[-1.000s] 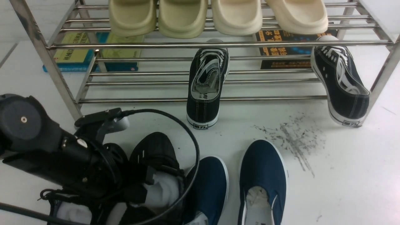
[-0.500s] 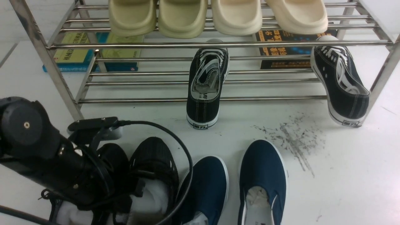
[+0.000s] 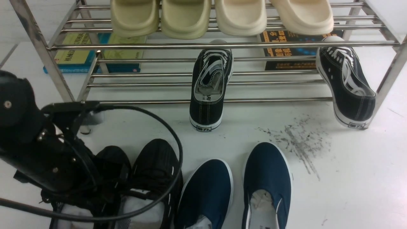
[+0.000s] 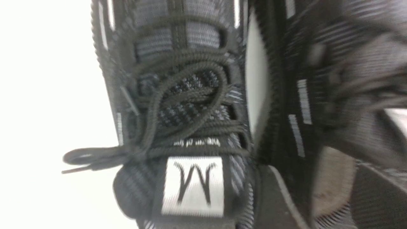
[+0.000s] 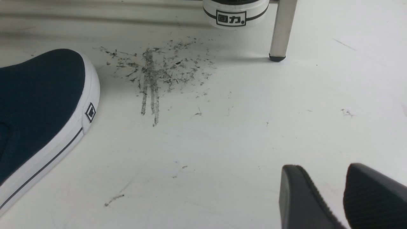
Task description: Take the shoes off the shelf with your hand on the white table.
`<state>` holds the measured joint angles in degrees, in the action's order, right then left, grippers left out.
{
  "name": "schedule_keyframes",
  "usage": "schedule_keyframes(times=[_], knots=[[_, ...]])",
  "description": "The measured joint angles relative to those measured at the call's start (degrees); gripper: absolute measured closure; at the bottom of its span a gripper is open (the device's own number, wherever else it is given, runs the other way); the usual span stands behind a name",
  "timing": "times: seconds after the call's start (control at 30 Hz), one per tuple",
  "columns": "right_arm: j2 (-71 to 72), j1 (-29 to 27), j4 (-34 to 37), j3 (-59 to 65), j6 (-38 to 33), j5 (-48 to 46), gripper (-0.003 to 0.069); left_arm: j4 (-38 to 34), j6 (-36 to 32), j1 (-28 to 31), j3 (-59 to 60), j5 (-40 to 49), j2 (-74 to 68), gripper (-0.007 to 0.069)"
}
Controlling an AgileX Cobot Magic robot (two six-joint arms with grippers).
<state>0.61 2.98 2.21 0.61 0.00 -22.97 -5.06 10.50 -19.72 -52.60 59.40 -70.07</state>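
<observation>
Bench [image 3: 349,178]: white and glossy, everything is carried on it. Shelf [image 3: 203,45]: steel tubes, two tiers, set across the far side.

Left gripper [image 3: 108,190]: held low at near left, right over the shoes [image 3: 155,159] and buried in its own cables. Its jaws are hidden in the front view, but in the blurred left wrist view they are partly open; whether they are moving cannot be told.

Shoes: off the shelf, parked side by side on the bench at near left, toes toward the shelf. White stuffing is seen inside. Laces and a tongue label fill the left wrist view [image 4: 184,111].

Slip-ons [image 3: 267,178]: navy, placed just right of the shoes.

Sneakers [image 3: 210,89]: black canvas, both tilted, toes on the lower tier and heels jutting out over its front rail.

Slippers [image 3: 222,16]: four, lined up on the top tier.

Books [image 3: 79,54]: seen through the rails, behind the shelf.

Scuffs [image 3: 299,140]: grey-black patch, mid-right.

Right gripper [image 5: 327,181]: kept low over bare bench, jaws slightly spread, nothing between them.
</observation>
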Motion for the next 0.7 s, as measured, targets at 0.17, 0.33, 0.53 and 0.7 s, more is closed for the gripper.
schedule_keyframes(times=[0.17, 0.33, 0.53, 0.7], knots=[[0.0, 0.0, 0.0, 0.0, 0.0, 0.0, 0.0421, 2.19, 0.0, 0.0, -3.21, 4.41, 8.1, 0.0476], [0.0, 0.0, 0.0, 0.0, 0.0, 0.0, 0.0421, 3.7, 0.0, 0.0, -2.84, 8.39, 19.01, 0.0618], [0.0, 0.0, 0.0, 0.0, 0.0, 0.0, 0.0421, -0.01, 0.0, 0.0, 5.83, 4.88, 37.6, 0.0624], [0.0, 0.0, 0.0, 0.0, 0.0, 0.0, 0.0421, -4.87, 4.07, 0.0, 19.97, -9.77, 50.94, 0.0624]])
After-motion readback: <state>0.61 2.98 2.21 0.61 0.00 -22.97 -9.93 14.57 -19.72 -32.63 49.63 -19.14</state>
